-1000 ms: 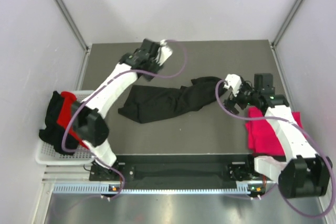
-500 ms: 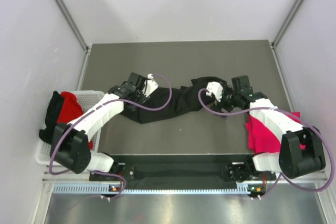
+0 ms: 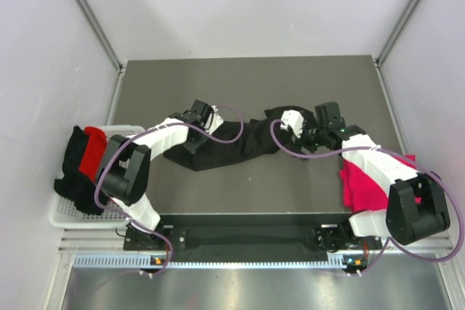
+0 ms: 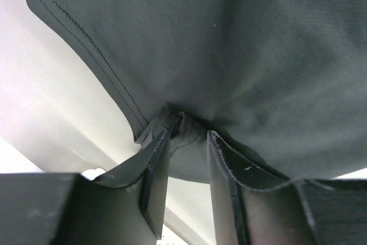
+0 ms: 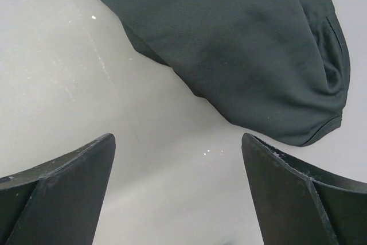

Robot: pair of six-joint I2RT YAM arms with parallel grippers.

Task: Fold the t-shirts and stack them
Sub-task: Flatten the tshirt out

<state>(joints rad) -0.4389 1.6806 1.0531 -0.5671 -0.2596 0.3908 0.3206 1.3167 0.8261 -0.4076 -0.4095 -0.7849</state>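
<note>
A black t-shirt (image 3: 232,139) lies crumpled across the middle of the table. My left gripper (image 3: 195,138) is at its left part. In the left wrist view the gripper (image 4: 186,133) is closing on a bunched fold of the black cloth (image 4: 241,55) near a stitched hem. My right gripper (image 3: 296,134) is at the shirt's right end. In the right wrist view it (image 5: 178,142) is open wide and empty above bare table, with the black cloth (image 5: 241,55) just ahead of its fingertips. A pink-magenta t-shirt (image 3: 367,183) lies at the right, partly under the right arm.
A white wire basket (image 3: 65,215) stands at the left table edge, with black and red t-shirts (image 3: 83,161) heaped in it and hanging over its side. Pale walls close in the table (image 3: 240,78) at left, right and back.
My left arm has swung from the far back of the table down to the black shirt's left part and is closing on it. My right gripper has moved left to the shirt's right end.
</note>
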